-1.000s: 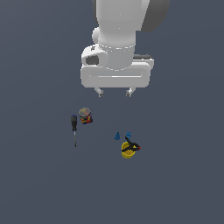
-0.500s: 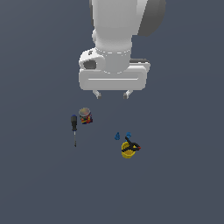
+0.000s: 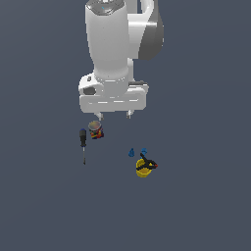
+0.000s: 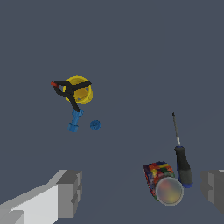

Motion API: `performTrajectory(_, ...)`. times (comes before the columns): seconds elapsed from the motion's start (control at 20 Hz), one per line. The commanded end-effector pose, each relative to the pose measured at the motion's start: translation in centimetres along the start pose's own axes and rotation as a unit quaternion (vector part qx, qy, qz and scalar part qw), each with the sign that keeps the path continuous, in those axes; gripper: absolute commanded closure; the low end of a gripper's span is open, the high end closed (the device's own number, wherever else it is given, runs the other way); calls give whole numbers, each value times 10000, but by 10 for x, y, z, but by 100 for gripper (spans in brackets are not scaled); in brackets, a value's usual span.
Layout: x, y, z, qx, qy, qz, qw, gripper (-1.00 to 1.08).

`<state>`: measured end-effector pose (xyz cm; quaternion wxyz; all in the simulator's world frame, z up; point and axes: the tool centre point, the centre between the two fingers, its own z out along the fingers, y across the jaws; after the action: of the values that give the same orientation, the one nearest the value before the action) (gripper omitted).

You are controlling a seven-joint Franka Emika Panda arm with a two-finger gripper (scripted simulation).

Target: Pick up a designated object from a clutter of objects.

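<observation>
The designated object, a small can with a grey lid and a red, blue, yellow and green label, stands upright on the dark floor; the wrist view shows the can from above. My gripper hangs open above and a little toward the exterior view's right of it, holding nothing. In the wrist view my gripper has its grey fingers spread wide, with the can lying between them nearer one side. The rest of the clutter of objects lies around it.
A slim black-and-blue-handled screwdriver lies just beside the can, on the exterior view's left. A yellow cup with a black clamp across it sits farther toward the exterior view's right, with two tiny blue pieces next to it.
My arm has shifted toward the exterior view's left, bringing the open gripper closer over the can. The objects on the floor have not moved.
</observation>
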<state>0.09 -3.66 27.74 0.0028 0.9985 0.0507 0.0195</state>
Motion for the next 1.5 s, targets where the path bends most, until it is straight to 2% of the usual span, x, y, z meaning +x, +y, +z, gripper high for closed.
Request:
performTrajectory(0.0,-8,13,18,18,-18,-129,9999,-92)
performTrajectory(0.75,-88,88,126,73,-123,-937,9955,-92)
performTrajectory(1.1,-120,106,153,68,-165,-1174,9929,-92)
performTrajectory(1.45,-135,113,164,63,-186,-1277,9916,-92)
